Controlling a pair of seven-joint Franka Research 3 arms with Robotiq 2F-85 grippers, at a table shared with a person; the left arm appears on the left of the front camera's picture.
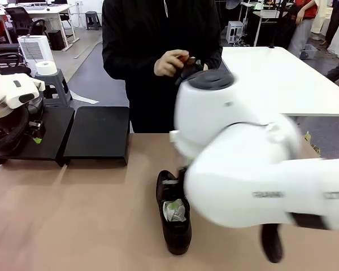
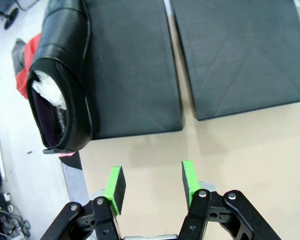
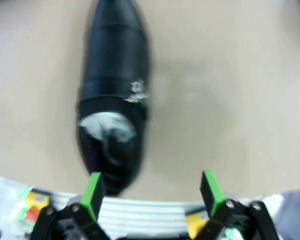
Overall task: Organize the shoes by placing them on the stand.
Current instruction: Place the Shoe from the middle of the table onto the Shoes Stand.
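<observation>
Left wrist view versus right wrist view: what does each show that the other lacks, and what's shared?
Left wrist view: the stand, two black panels, with one shoe along one edge, beyond the open left end effector. Right wrist view: another shoe lying blurred on the tan tabletop, near the open right end effector. Shared: a paper-stuffed black shoe, tabletop, an open end effector.

An open robotics lab workroom: a white robot arm [image 1: 243, 180] hangs over the tan table [image 1: 73, 214]. Beyond the table stand a white desk [image 1: 282, 79] to the right and office chairs [image 1: 17, 22], a white vented appliance [image 1: 35, 49] and a stool [image 1: 57, 87] to the left.
</observation>
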